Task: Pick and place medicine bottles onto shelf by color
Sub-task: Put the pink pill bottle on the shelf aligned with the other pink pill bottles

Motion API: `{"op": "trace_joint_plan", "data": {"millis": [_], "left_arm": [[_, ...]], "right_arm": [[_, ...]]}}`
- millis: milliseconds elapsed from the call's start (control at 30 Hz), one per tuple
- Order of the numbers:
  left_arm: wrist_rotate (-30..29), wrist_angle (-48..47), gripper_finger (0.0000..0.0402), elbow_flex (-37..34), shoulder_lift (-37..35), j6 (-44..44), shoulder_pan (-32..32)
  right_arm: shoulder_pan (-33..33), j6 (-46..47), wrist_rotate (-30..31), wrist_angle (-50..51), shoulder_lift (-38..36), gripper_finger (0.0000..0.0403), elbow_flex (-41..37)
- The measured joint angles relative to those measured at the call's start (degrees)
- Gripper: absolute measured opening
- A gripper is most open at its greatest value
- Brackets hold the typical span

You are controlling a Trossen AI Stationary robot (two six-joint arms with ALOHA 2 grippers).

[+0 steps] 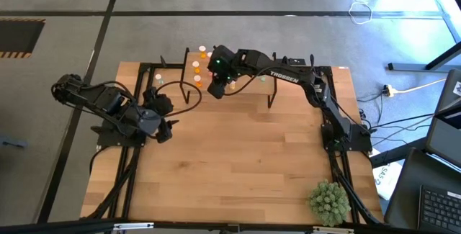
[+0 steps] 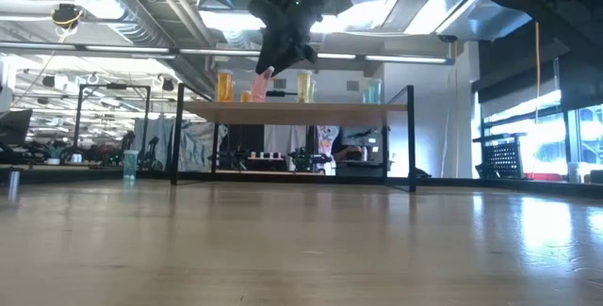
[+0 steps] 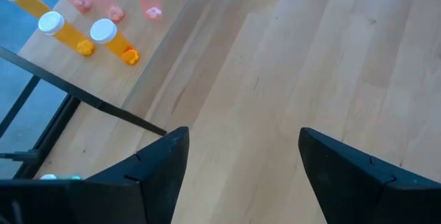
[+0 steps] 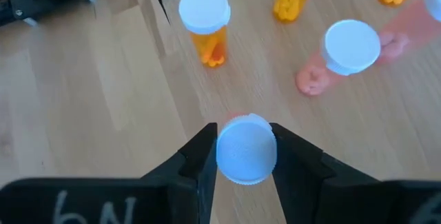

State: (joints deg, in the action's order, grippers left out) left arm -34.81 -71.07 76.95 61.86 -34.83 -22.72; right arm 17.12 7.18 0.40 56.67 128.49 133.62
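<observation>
Overhead, the right gripper (image 1: 217,88) hangs above the shelf (image 2: 292,109) at the far side of the table (image 1: 245,162), its fingers (image 4: 200,158) clamped on the white cap of a pink bottle (image 4: 246,148). In the low view that bottle (image 2: 261,82) hangs tilted from the fingers, just over the shelf board, between an orange bottle (image 2: 224,87) standing to one side and a pale yellow bottle (image 2: 304,87) on the other; whether its base touches the board I cannot tell. A pale green bottle (image 2: 373,91) stands farther along the shelf, well apart from these.

The right wrist view looks straight down past the held cap onto the shelf wood. There an orange bottle (image 4: 204,14) and another pink bottle (image 4: 350,48) stand upright near the gripped one, not touching it, with more orange ones cut off at the edge.

The left gripper (image 1: 164,119) waits over the table near its left side, well apart from the shelf, with its fingers (image 3: 155,165) spread wide and nothing between them. Its wrist view takes in the shelf's corner, with three orange bottles (image 3: 110,39) and pink ones beside them.

A spiky green plant ball (image 1: 330,201) sits at the table's near right corner.
</observation>
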Motion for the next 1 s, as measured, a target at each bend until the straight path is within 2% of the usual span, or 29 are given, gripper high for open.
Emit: {"op": "trace_joint_plan", "data": {"millis": [1000], "left_arm": [[1.5, 0.02, 0.0269, 0.0, 0.0, -0.62, 0.0]], "right_arm": [[0.35, 0.07, 0.09, 0.41, 1.18, 0.012, 0.07]]}}
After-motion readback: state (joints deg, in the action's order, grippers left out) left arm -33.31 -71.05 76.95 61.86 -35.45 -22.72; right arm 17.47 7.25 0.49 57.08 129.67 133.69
